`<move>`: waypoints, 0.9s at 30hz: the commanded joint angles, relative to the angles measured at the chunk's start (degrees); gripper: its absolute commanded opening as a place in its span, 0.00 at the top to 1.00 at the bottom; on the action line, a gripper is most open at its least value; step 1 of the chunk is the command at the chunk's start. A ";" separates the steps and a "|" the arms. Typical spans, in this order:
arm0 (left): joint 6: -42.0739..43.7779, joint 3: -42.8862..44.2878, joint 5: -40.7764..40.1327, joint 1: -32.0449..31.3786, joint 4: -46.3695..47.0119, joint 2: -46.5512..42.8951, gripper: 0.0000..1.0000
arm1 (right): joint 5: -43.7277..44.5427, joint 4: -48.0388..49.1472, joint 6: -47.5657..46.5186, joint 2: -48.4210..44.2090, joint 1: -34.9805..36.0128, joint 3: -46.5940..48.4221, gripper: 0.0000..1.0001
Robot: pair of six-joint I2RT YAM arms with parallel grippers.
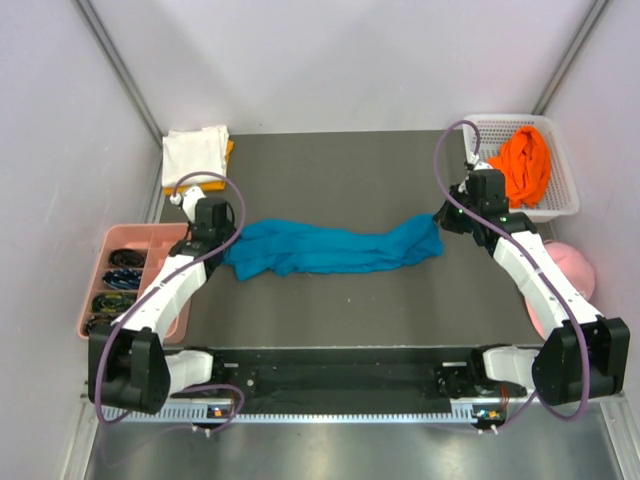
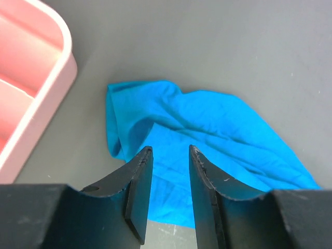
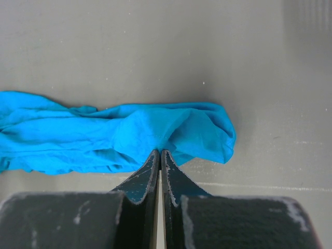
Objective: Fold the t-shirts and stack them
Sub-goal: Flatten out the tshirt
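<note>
Teal-blue t-shirt pinched in right pincer; left pincer partly spread over it.

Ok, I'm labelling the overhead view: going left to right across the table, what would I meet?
Pink plastic compartment tray → teal-blue cloth t-shirt → white plastic mesh basket holding a bright orange t-shirt.

teal-blue t-shirt: bunched into a long wrinkled band across mid table, right end pinched in right hand. white t-shirt folded on top of yellow-orange t-shirt, far-left corner. bright orange t-shirt crumpled in basket, far right.
</note>
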 commanded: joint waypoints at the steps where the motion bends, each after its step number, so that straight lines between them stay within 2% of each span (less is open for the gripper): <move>1: -1.83 -1.02 2.98 0.16 -1.54 -1.01 0.60 | -0.30 1.76 -0.02 -0.74 0.08 0.09 1.00; 12: -4.55 -8.85 3.68 0.16 0.48 -1.54 0.58 | -0.74 1.94 0.07 -0.47 0.08 0.09 1.00; 27: -4.65 -10.08 2.36 0.16 5.23 2.59 0.58 | 0.05 1.41 -0.45 -0.30 0.08 0.35 1.00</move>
